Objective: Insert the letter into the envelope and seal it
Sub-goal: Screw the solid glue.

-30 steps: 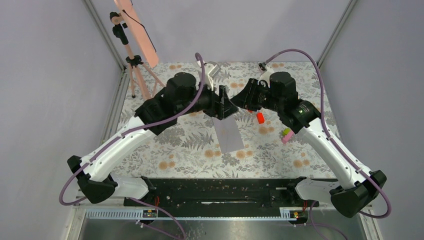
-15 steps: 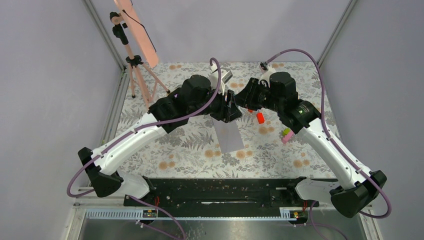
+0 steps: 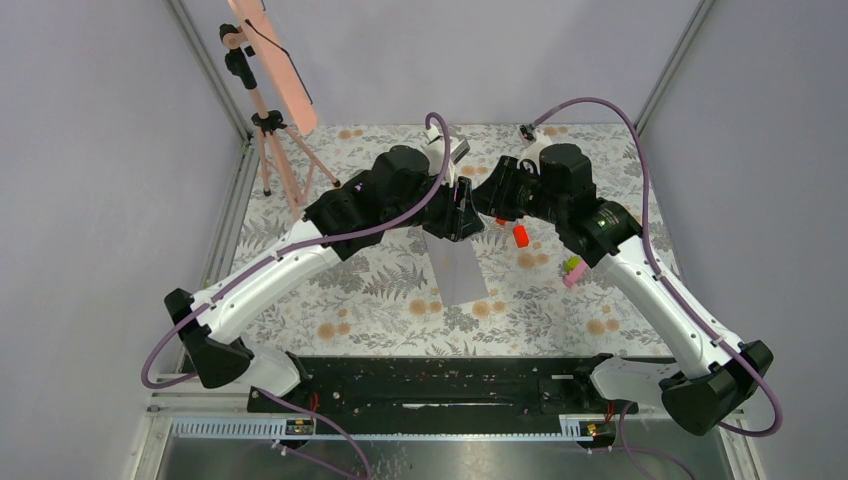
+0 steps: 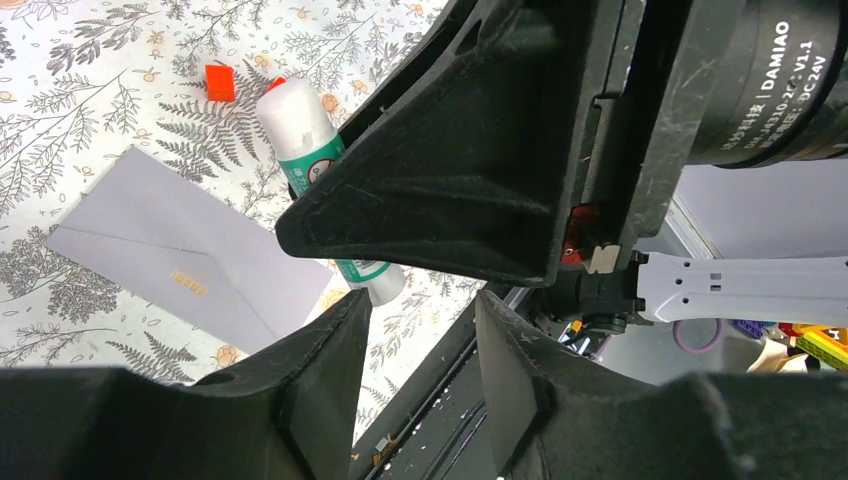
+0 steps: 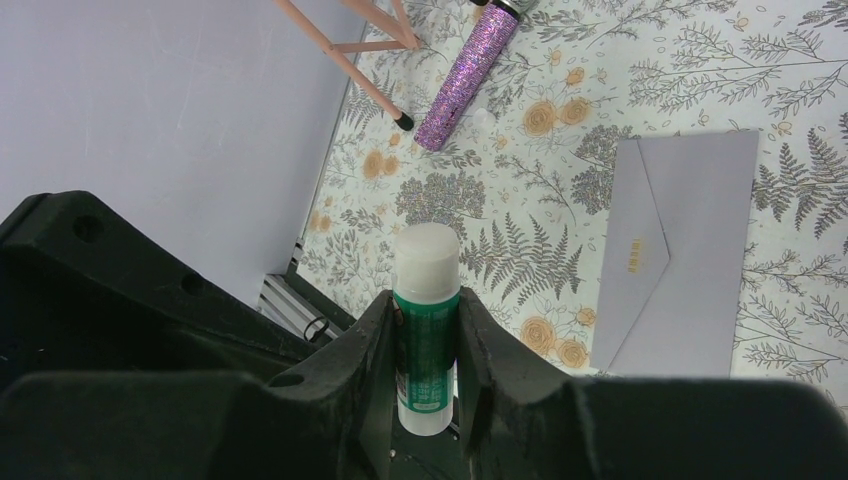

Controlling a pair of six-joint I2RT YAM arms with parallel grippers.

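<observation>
Clamped between the fingers of the right gripper: a white-capped, green-labelled plastic glue stick, raised above the far end of the flat grey-lilac paper envelope. Parted beside one end of the stick, not closed on it: the left gripper. Flap side up on the floral tablecloth: the envelope. No cream paper letter in view; possibly inside. Probably light, limp, slippery; best pinned flat and taken by an edge.

White arm links, black motor housings, purple cables, DAMIAO marking
</observation>
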